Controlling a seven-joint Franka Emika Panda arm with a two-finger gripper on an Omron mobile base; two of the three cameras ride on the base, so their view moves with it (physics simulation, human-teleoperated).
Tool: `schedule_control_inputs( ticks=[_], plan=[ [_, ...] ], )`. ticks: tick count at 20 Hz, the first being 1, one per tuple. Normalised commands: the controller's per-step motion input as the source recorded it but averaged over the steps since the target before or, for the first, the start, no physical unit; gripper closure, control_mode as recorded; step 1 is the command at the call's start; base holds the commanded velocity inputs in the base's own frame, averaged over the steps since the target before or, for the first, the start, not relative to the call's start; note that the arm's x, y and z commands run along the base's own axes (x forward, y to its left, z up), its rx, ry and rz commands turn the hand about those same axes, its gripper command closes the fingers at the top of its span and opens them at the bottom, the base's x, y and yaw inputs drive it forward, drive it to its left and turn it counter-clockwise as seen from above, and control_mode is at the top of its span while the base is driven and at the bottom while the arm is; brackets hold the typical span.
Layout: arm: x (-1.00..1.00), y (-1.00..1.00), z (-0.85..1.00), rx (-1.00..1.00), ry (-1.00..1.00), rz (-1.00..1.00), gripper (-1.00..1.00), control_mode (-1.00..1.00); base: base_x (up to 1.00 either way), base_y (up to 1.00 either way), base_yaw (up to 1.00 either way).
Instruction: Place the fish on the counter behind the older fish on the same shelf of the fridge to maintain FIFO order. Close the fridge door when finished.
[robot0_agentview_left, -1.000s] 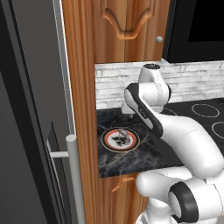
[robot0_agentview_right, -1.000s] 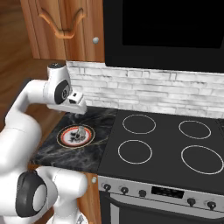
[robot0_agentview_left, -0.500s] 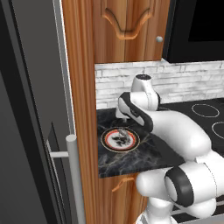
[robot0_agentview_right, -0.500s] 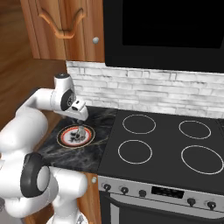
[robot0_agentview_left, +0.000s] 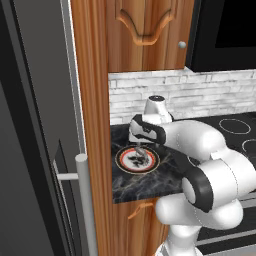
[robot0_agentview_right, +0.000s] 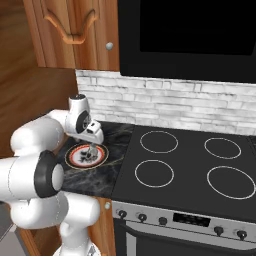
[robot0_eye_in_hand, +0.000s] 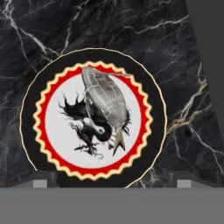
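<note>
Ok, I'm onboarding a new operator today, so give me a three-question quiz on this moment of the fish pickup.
1. True or false: the gripper is already shut on the fish.
2. What does the fish lie on? A) bare counter B) a round plate with a red and black rim C) the stovetop
3. Fill in: the gripper hangs directly ____ the plate.

Key
1. False: the fingers stand open and the fish lies free.
2. B
3. above

Kitchen: stovetop (robot0_agentview_right: 187, 167), marble counter (robot0_agentview_left: 150, 177), fridge (robot0_agentview_left: 35, 150).
</note>
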Motion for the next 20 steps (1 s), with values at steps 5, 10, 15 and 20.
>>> schedule_control_inputs(
  ticks=[5,10,15,20],
  plan=[
    [0.28,0.0,-0.54,0.0,0.0,0.0,-1.0,-1.0,0.0,0.0,0.0],
    [0.21,-0.01,-0.48,0.0,0.0,0.0,-1.0,-1.0,0.0,0.0,0.0],
    [0.18,-0.04,-0.26,0.01,0.0,0.01,-1.0,-1.0,0.0,0.0,0.0],
    [0.43,0.03,-0.31,0.0,0.0,0.06,-1.0,-1.0,0.0,0.0,0.0]
  ],
)
